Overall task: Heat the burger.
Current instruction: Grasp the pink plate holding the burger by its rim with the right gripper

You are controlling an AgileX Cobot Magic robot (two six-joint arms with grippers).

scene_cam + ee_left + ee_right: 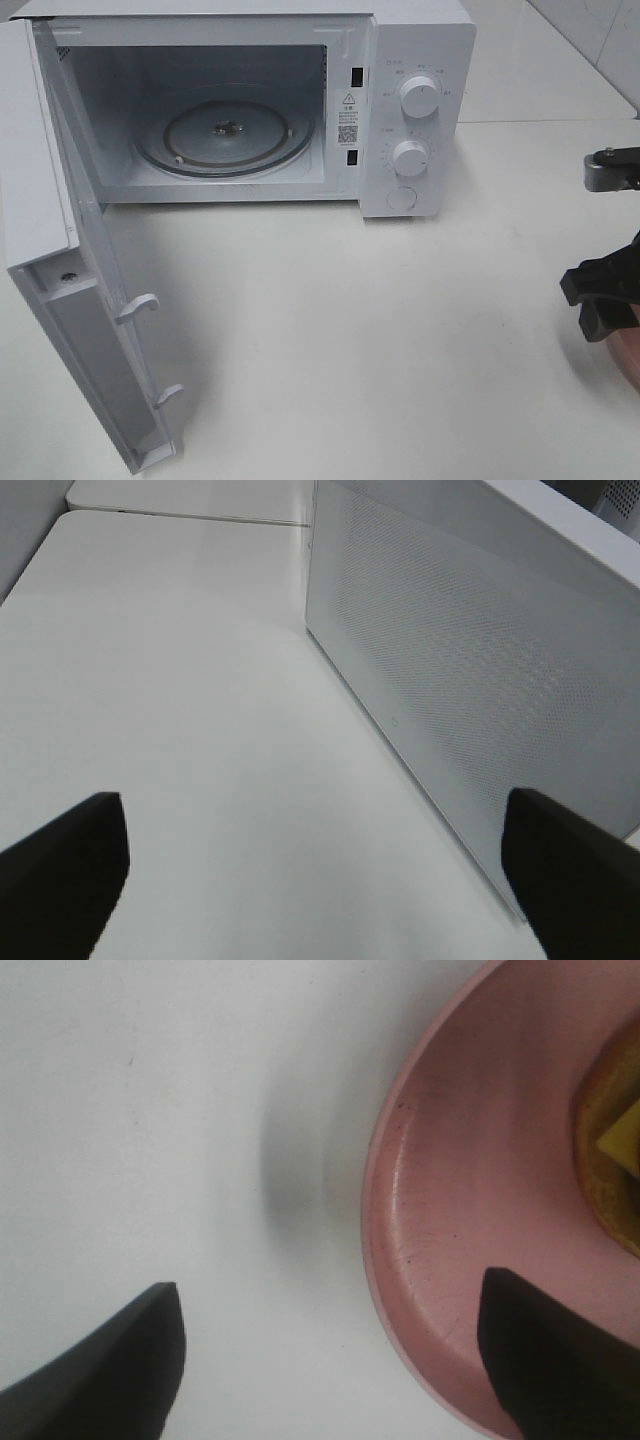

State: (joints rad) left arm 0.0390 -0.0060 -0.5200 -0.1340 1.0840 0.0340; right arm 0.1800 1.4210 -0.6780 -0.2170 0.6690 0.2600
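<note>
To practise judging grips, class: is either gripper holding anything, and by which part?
Nothing is held. The right gripper is open, jaws astride the rim of the round pink plate; the left gripper is open over the white table.

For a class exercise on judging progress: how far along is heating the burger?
Done: the white microwave's door stands open. In hand: the right black tool, open, straddles the round pink plate's rim, with the brown-bun burger on it. Left: load the bare glass turntable, shut, set the dials.
</note>
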